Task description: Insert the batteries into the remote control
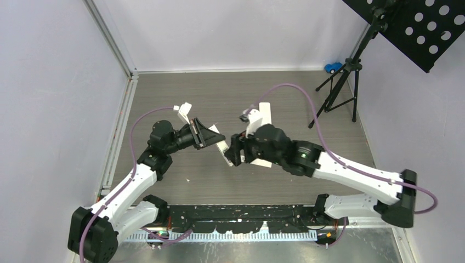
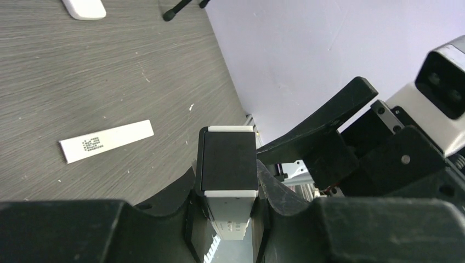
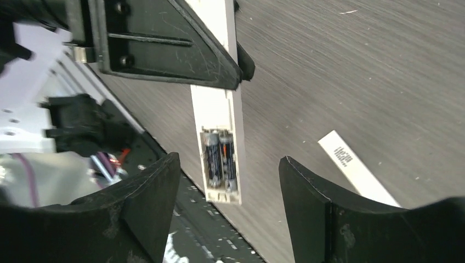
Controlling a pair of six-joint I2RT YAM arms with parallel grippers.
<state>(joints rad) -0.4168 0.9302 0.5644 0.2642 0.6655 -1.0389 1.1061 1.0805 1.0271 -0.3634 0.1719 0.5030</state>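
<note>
Your left pincer (image 2: 227, 181) pinches the remote control (image 3: 213, 107) over the table (image 3: 356, 71) — both batteries (image 3: 219, 159) lie side by side in its open compartment. Your right pincer (image 3: 229, 164) stands spread around that end.

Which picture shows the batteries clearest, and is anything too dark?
Right wrist view: the batteries show sharp in the remote; the near jaws are dark with little detail. Left wrist view: batteries hidden, bottom of the picture murky black. Top view: even light, batteries too small to see.
</note>
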